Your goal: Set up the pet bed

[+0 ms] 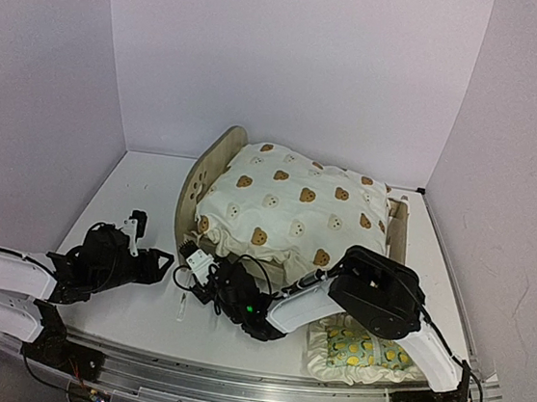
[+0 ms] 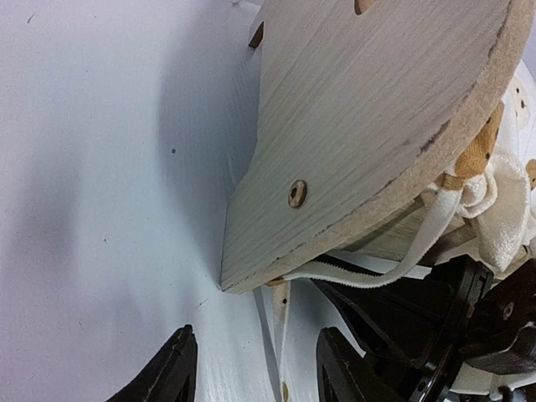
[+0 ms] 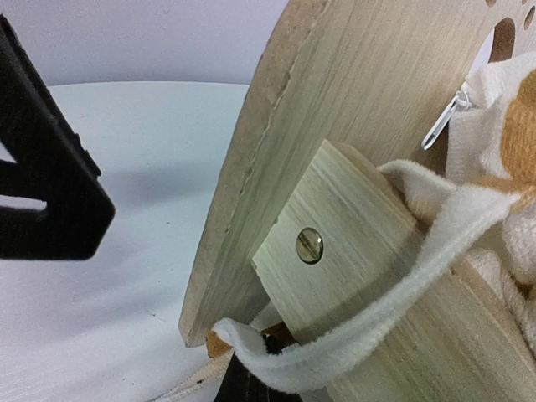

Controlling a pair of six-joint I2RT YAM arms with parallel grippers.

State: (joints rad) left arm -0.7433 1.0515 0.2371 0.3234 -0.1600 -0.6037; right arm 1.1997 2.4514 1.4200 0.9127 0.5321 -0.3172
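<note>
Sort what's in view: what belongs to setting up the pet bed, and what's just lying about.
For the job:
wooden bed
bear-print cushion, lying on it
cushion's white tie

Lying about, for now:
lemon-print pillow, off the bed at the near edge

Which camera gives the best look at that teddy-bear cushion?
The top external view: the whole cushion shows, lying on the pet bed. Both wrist views catch only its cream ties and a scrap of fabric at the right edge.
</note>
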